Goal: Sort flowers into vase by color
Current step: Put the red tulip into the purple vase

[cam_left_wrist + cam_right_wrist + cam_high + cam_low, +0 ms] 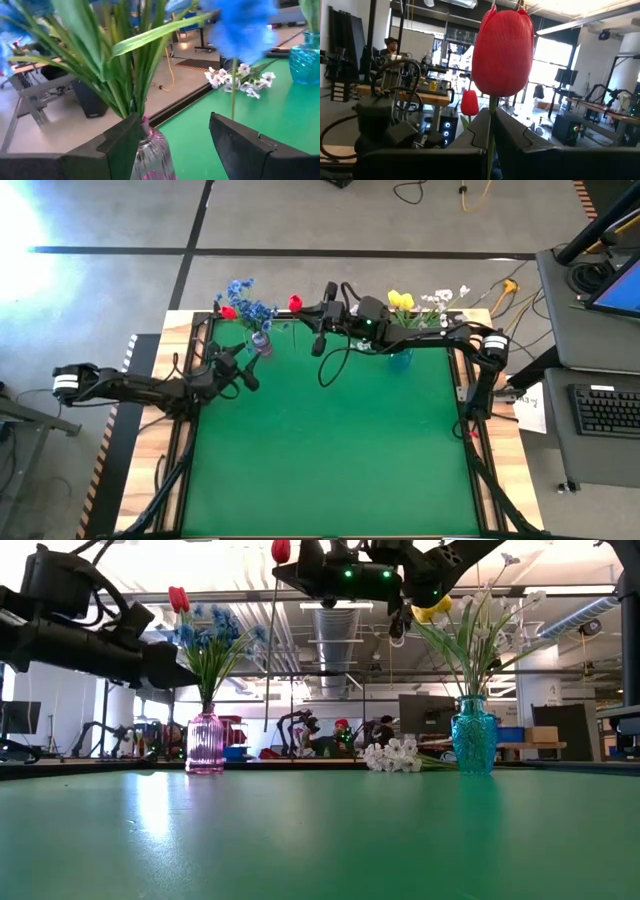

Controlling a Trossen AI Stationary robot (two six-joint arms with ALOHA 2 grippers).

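High above the far edge of the green table (330, 450), between the pink vase (205, 743) and the blue vase (474, 734): red tulip (502, 52), stem vertical, bloom up, clamped in the right gripper (491, 131). Left gripper (172, 142), jaws parted, grasping nothing, is just short of the pink vase beside the blue flowers (215, 635). White blossoms (392, 755) lie by the blue vase.

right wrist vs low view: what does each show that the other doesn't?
Right wrist only: a close-up of the right gripper, its jaws shut on the red tulip's thin green stem. Low only: the ribbed pink glass vase of blue flowers, the teal glass vase, and the loose white blossom spray lying on the green table mat. Both: the held red tulip and a second red tulip.
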